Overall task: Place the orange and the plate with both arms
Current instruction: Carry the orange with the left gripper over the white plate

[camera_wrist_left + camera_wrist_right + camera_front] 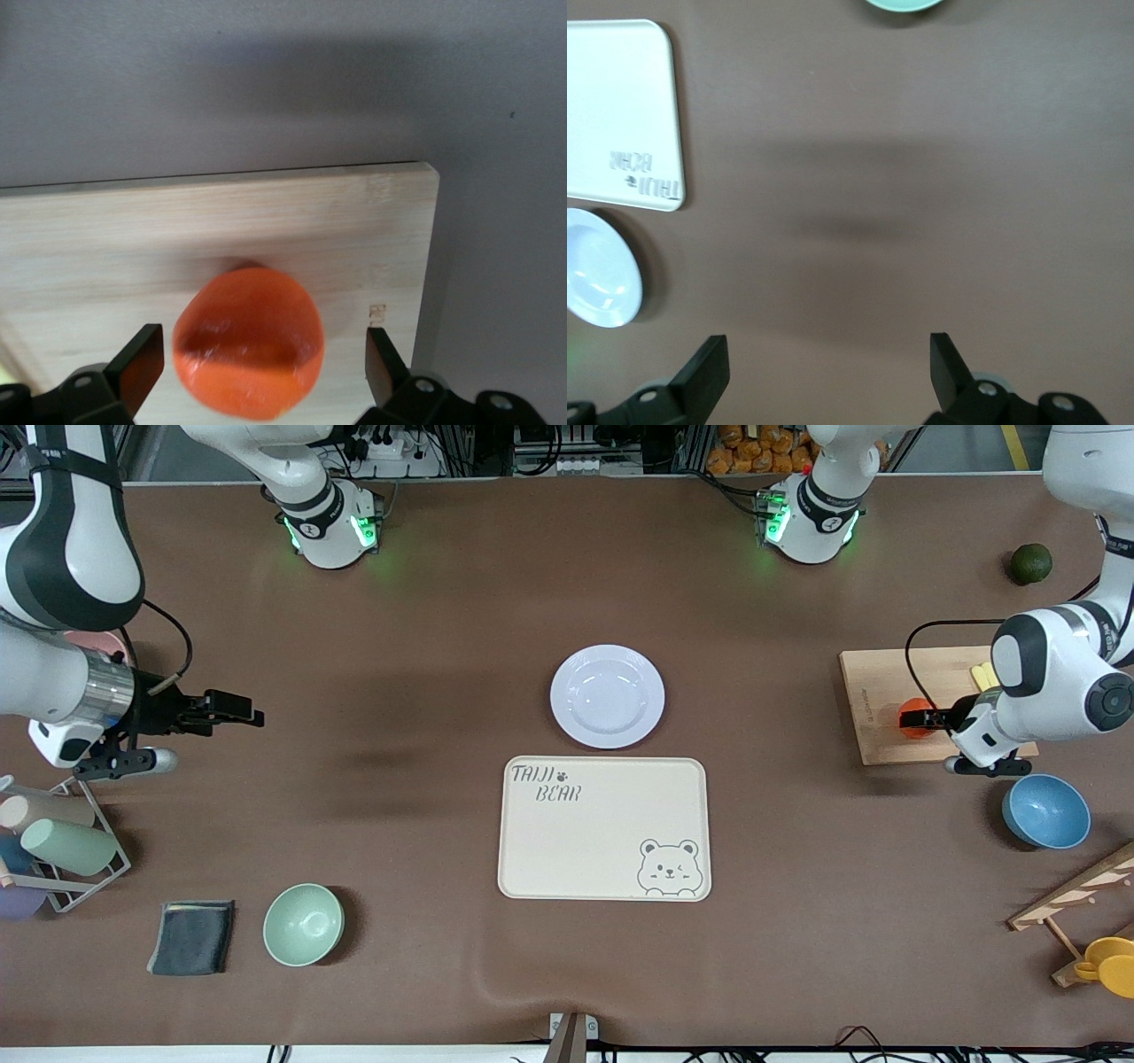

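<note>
The orange (915, 717) sits on a wooden cutting board (873, 691) toward the left arm's end of the table. My left gripper (928, 719) is open with a finger on each side of the orange. In the left wrist view the orange (250, 343) lies between the fingers of the left gripper (261, 343) with a gap on both sides. The pale lavender plate (608, 696) rests on the table mid-way, just farther from the front camera than the cream bear tray (602, 828). My right gripper (248, 714) is open and empty over bare table; in its wrist view (828, 350) the plate (598, 279) shows.
A blue bowl (1045, 810) stands near the board, a dark green fruit (1031, 563) farther back. A mint green bowl (303, 924), a dark cloth (192, 936) and a wire rack of cups (62, 850) lie toward the right arm's end. A wooden stand (1072, 903) sits at the front corner.
</note>
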Tool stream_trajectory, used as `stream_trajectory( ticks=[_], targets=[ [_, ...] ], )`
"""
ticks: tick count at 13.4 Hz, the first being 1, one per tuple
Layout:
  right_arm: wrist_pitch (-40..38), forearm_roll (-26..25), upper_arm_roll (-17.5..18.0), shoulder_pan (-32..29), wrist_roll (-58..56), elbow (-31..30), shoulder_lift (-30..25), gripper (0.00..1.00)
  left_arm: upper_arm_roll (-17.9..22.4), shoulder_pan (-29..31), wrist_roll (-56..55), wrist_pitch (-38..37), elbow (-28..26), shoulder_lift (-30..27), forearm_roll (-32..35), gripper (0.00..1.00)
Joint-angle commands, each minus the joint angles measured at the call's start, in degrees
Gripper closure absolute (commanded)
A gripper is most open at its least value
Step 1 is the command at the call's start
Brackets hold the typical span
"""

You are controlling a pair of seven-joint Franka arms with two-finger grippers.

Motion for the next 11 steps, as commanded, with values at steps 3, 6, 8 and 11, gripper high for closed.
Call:
stream_trajectory(
  ticks=[3,6,8,11],
  targets=[
    [6.2,6.1,-0.1,1.9,-2.6,-6.8,-0.9,0.00,-0.2,-0.1,1.4,2.4,-1.2,1.4,0.0,0.00],
    [7.7,7.7,-0.1,2.1,-3.4,-8.8,-0.9,0.00,-0.1,-0.1,1.5,2.7,-2.0,1.3,0.0,0.00],
    [8.4,10.8,-0.1,2.1,-3.5,-10.0,-0.8,0.00,-0.1,0.0,1.5,3.3,-3.0,0.5,0.0,0.45],
    [10.6,14.3,-0.1,3.2,-4.7,-11.8,-0.3,0.00,-0.1,0.1,1.6,3.3,-4.3,-1.3,2.1,0.86]
  ],
)
